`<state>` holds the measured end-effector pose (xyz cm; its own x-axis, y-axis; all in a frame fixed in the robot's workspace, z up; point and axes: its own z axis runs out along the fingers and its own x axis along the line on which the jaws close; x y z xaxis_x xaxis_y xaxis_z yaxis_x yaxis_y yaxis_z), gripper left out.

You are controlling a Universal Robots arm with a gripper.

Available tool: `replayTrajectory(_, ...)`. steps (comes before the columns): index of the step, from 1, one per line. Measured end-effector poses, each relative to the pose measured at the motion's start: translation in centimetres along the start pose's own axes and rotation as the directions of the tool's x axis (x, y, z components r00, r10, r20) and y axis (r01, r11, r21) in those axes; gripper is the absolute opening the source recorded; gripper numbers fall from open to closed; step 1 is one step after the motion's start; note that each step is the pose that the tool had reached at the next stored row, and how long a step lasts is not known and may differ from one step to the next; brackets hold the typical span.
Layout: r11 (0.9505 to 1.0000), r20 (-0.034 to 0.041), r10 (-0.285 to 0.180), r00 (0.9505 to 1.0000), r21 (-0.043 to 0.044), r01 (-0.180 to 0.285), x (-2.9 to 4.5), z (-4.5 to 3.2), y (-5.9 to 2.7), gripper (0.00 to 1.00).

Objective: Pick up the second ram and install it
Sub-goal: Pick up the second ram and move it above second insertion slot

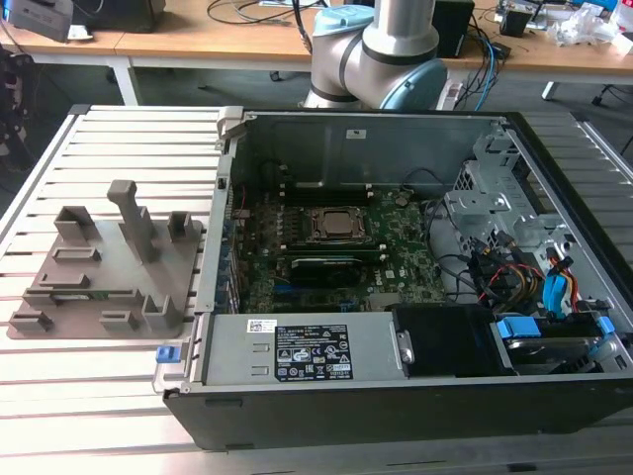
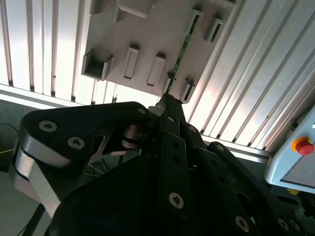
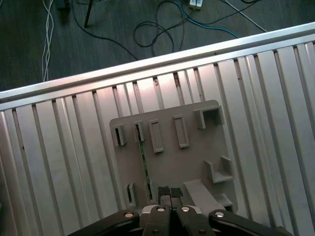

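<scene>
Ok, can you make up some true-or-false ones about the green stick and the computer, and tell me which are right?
1. The green ram stick sits in the grey fixture plate. True.
2. The gripper is holding the ram stick. False: it hovers over the plate and holds nothing.
3. The computer case is open and you can see the motherboard inside. True.
4. The fixture plate is inside the computer case. False: it lies on the slatted table, beside the case, on the exterior view's left.
</scene>
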<state>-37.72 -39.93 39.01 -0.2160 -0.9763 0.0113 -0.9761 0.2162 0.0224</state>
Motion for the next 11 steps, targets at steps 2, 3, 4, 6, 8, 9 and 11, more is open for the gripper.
replayTrajectory(2,1.0,-0.0001,0.0,1.0,0.0,0.0,0.0,0.0,0.0,0.17)
replayTrajectory(3,1.0,0.0,-0.001,1.0,0.0,0.001,0.0,0.0,0.0,0.24)
replayTrajectory(4,1.0,0.0,-0.001,1.0,0.0,0.001,0.0,0.0,0.0,0.29)
replayTrajectory(6,1.0,-0.0001,-0.001,1.0,0.0,0.001,0.0,0.0,0.0,0.36)
replayTrajectory(8,1.0,-0.0001,-0.001,1.0,-0.0001,0.001,0.0,0.0,0.0,0.36)
replayTrajectory(9,1.0,0.0,-0.002,1.0,0.0001,0.002,-0.01,0.1,-0.01,0.36)
replayTrajectory(11,1.0,-0.0008,-0.001,1.0,0.0001,0.001,0.0,0.34,-0.01,0.36)
